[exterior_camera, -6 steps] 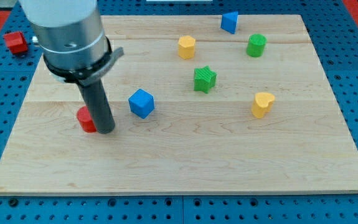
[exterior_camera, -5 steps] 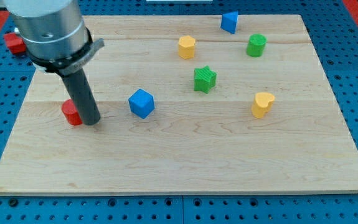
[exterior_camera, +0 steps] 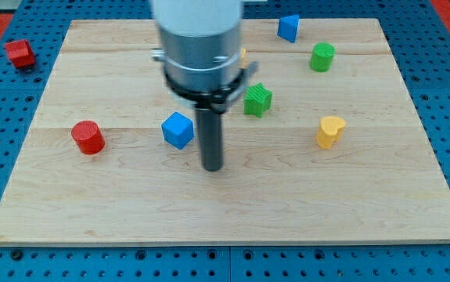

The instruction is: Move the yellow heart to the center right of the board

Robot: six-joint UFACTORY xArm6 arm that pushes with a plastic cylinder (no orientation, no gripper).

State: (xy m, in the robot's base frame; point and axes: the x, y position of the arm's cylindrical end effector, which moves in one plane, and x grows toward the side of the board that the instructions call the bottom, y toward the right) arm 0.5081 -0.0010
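Between my tip (exterior_camera: pixel 213 168) and yellow heart (exterior_camera: pixel 330 131), bare board (exterior_camera: pixel 271 180).

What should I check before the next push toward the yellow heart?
1. My tip in view: ok.
2. Yellow heart on the board, to the view's right of my tip: ok.
3. Path from my tip to the heart free of blocks: ok.
4. Blue cube apart from my tip, to its left: ok.
5. Green star off the path, toward the view's top: ok.
6. Heart already at centre right: cannot tell.
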